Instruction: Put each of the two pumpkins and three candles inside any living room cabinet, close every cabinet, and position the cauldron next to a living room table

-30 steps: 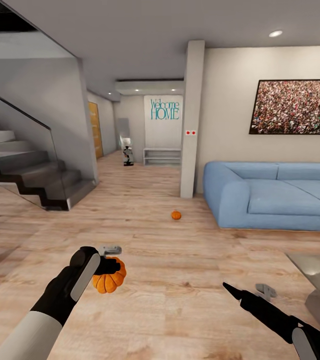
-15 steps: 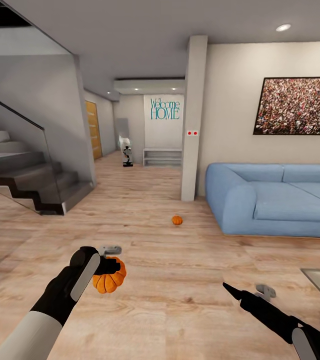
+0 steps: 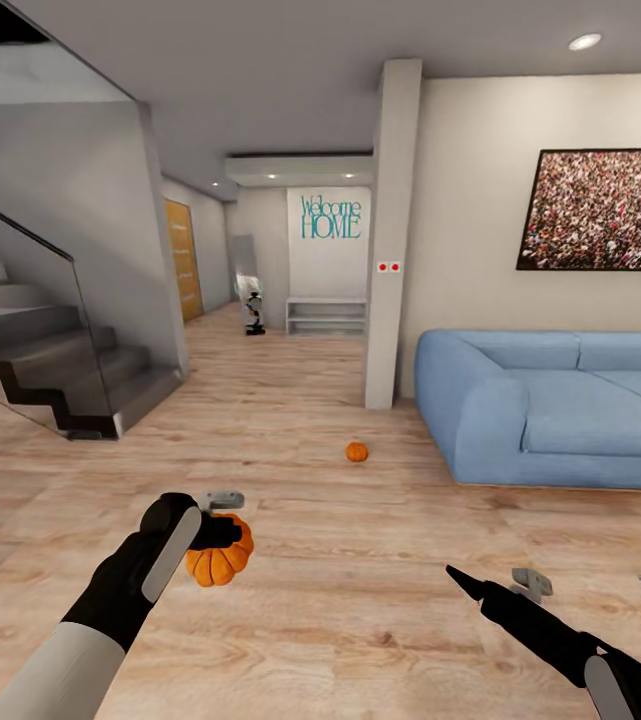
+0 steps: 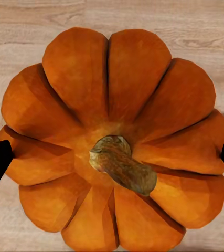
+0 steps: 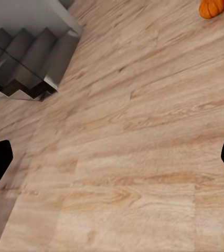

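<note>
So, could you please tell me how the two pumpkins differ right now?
The held pumpkin sits between the left pincer fingers, off the floor; the floor pumpkin lies free on the wooden floor near the blue sofa. The held one is close to the robot, the other farther ahead. Both are orange and ribbed.

Blue sofa, staircase, wall picture

floor open ahead | sofa right | stairs left
</note>
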`<state>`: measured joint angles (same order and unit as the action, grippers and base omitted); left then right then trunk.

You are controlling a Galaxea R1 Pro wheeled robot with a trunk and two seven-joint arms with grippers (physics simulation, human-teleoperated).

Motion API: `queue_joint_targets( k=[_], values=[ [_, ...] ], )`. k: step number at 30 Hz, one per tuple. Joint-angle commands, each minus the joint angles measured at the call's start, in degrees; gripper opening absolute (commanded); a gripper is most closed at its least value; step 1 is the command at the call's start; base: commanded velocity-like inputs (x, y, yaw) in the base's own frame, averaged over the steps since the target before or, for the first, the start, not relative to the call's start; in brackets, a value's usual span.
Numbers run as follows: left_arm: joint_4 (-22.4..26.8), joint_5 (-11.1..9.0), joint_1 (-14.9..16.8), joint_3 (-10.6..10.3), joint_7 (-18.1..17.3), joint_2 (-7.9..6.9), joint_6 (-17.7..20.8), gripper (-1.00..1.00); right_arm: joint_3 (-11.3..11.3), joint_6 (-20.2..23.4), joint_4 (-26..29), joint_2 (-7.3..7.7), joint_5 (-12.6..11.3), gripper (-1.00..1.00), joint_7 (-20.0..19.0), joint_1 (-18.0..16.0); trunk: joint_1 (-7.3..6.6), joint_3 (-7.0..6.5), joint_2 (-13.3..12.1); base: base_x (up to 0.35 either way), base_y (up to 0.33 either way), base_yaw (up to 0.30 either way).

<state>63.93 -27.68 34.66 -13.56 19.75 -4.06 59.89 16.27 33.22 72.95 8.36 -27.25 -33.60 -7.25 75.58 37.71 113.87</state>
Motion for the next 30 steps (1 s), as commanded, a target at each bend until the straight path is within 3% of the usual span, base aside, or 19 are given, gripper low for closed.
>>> queue_joint_targets(
  k=[1, 30],
  values=[
    [0.06, -0.42, 0.06, -0.17, 0.64, 0.00, 0.11, -1.00, 0.08, 0.44, 0.01, -0.01, -0.35, 1.00, -0.06, -0.04, 0.03, 0.06, 0.03, 0.337, 0.000, 0.000],
    [0.05, -0.41, 0.06, -0.17, 0.64, 0.19, 0.11, -1.00, -0.01, 0.44, -0.32, -0.09, -0.28, 1.00, 0.50, -0.04, 0.03, 0.06, 0.03, 0.337, 0.000, 0.000]
  ],
)
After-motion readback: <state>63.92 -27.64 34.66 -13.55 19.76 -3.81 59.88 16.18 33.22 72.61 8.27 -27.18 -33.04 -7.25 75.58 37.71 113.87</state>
